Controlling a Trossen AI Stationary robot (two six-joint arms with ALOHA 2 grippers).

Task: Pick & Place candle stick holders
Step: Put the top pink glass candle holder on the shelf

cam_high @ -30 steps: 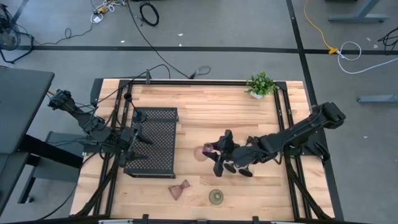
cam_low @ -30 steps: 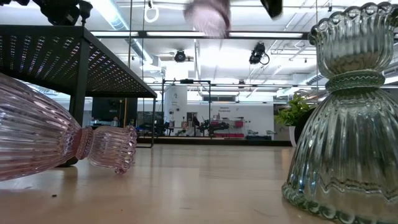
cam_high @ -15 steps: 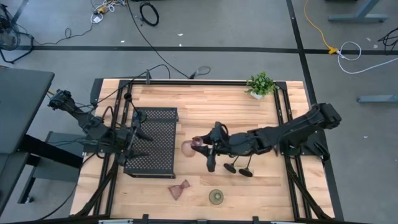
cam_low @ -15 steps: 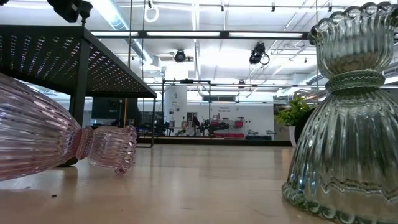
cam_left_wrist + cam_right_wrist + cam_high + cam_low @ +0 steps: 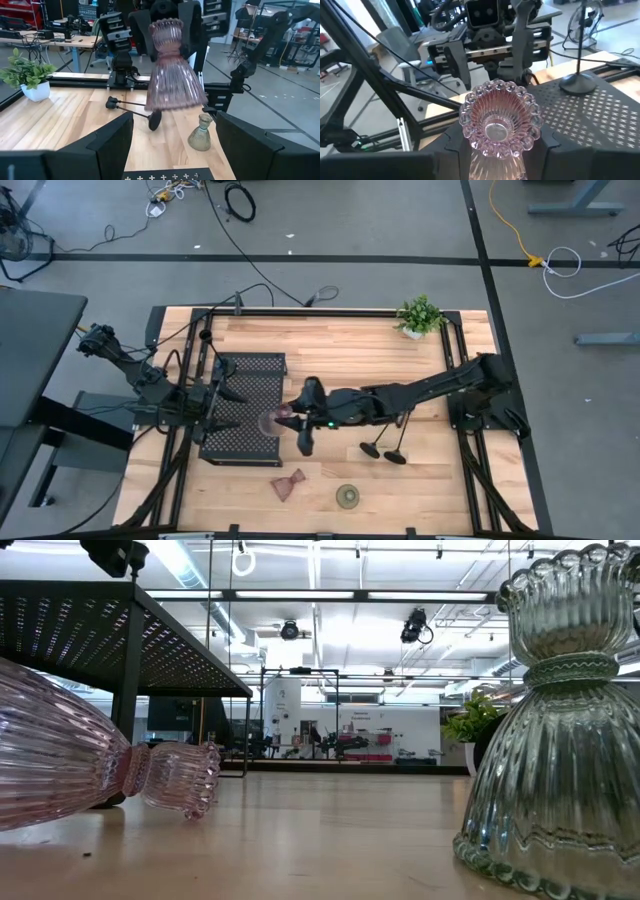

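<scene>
Now at the carry step. Right end effector [image 5: 285, 418] is clamped on a pink holder [image 5: 268, 422], gripping it by the narrow neck, flared skirt hanging below in the left wrist view [image 5: 172, 75]. Its own camera looks down into the scalloped rim [image 5: 499, 122].

Held piece sits just ahead of the right end effector, over the near edge of the black perforated tray [image 5: 250, 370], between the two end effectors. Whether it is touching the tray surface cannot be told; it looks clear of it.

Left end effector [image 5: 232, 407] is spread wide and empty, facing the held holder across the tray.

Other holders, placed from the right end effector:
- Tall black stem [image 5: 578, 75] already upright on the tray, just beyond the carried piece.
- Two black stems [image 5: 385, 448] lying on the counter [image 5: 340, 345] behind it, near its forearm.
- Second pink holder [image 5: 289, 485] on its side, off toward the counter's front edge.
- Olive-green holder [image 5: 347, 497] upright, beside that one.

Potted plant [image 5: 419, 315] is well apart at the far corner.

Judgement: placement on the tray is partly done, one stem there, this holder arriving. Next move calls for lowering it level so the wide base lands flat on the perforated top, clear of the standing stem, then releasing. A tilted set-down risks it rolling.
</scene>
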